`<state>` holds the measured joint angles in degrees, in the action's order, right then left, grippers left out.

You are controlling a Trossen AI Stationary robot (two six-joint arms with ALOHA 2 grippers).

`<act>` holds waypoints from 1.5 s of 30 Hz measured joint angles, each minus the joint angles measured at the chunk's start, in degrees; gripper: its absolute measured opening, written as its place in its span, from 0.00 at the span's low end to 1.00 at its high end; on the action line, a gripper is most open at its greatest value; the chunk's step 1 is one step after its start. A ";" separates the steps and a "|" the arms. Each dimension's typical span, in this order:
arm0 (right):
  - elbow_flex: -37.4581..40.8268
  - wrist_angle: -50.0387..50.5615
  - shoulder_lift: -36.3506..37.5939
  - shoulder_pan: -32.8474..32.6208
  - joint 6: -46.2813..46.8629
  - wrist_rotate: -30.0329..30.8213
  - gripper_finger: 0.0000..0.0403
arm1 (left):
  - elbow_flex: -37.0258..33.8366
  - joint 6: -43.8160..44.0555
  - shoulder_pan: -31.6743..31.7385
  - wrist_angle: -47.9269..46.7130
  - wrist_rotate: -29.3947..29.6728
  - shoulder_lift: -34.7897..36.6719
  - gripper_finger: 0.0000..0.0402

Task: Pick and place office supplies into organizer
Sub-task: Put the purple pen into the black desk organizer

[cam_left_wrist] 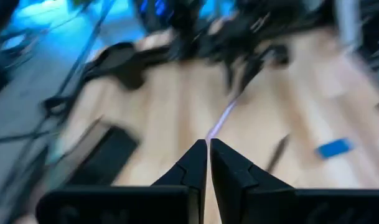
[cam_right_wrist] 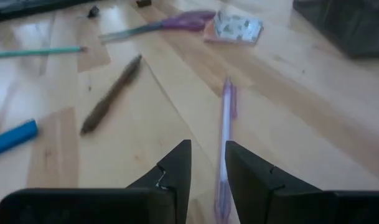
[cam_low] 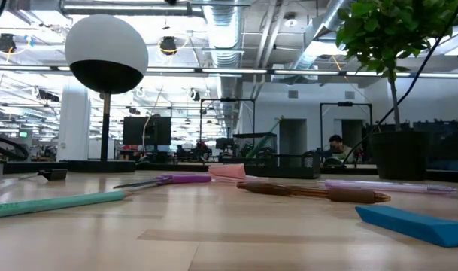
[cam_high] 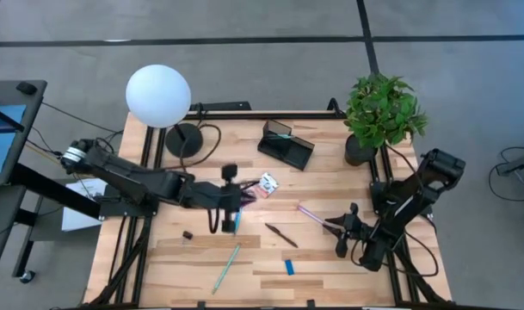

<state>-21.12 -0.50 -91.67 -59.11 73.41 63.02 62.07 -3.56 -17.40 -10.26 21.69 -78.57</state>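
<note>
the left wrist view is motion-blurred; the scissors [cam_high: 249,197] lie partly hidden under the left hand [cam_high: 227,226].

Purple-handled scissors [cam_right_wrist: 177,22], white patterned packet [cam_right_wrist: 236,28], pink pen [cam_right_wrist: 225,134], teal pen [cam_high: 226,267], dark brown pen [cam_right_wrist: 111,93], blue block [cam_high: 290,267], black organizer [cam_high: 286,144], pale wood surface [cam_high: 330,275].

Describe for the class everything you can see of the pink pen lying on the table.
The pink pen is a thin, straight stick, pale pink to lilac and slightly see-through, like plastic. It lies flat on the wooden table, right of centre, slanting toward the right arm, apart from the dark pen and the blue block. Its near end lies in the gap of the right end effector, whose fingers stand partly open beside it; whether they touch the pen cannot be told.
</note>
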 joint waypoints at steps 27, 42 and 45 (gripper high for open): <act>-1.11 -15.55 -21.22 7.51 -0.84 5.61 0.23 | -25.75 3.63 -0.59 43.36 -3.12 0.73 0.04; -1.81 -15.39 -21.02 10.24 -3.16 2.91 0.09 | -25.75 6.28 -0.88 42.51 -2.94 0.71 0.04; -2.18 -14.96 -21.03 10.29 -2.59 3.18 0.06 | -25.75 6.46 -0.88 42.25 -2.94 0.71 0.04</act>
<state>-23.30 -15.45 -112.69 -48.82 70.82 66.20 36.32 2.90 -18.28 31.99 18.74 -77.87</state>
